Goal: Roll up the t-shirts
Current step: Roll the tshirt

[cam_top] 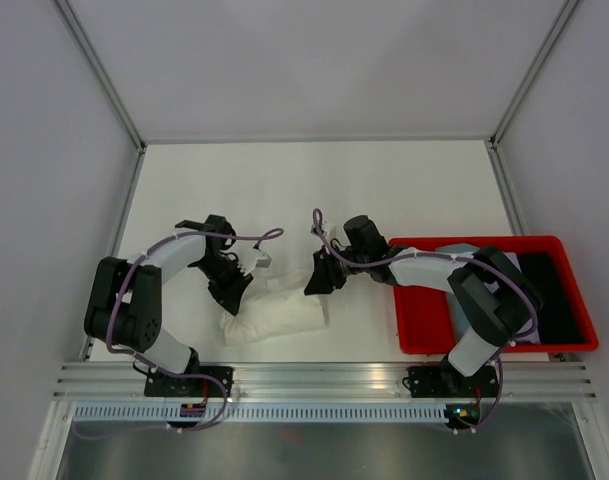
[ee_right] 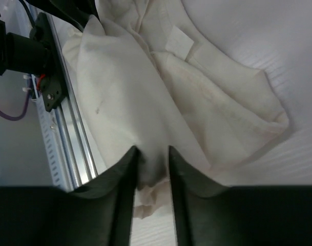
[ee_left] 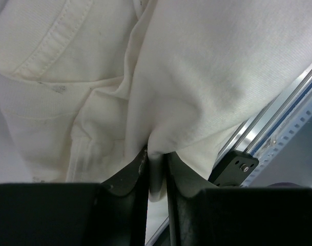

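A cream-white t-shirt [cam_top: 276, 311] lies bunched on the white table near the front edge, between the two arms. My left gripper [cam_top: 231, 287] is at its left end and is shut on a fold of the cloth [ee_left: 161, 138]. My right gripper [cam_top: 319, 277] is at its upper right end and is closing on another fold [ee_right: 151, 164]. The right wrist view shows the shirt's collar with a small label [ee_right: 179, 40]. The left wrist view shows a stitched hem [ee_left: 53, 43].
A red bin [cam_top: 419, 330] stands on the table at the right, under the right arm, with something dark [cam_top: 554, 290] inside. An aluminium rail [cam_top: 324, 378] runs along the table's front edge. White walls close in the back and sides.
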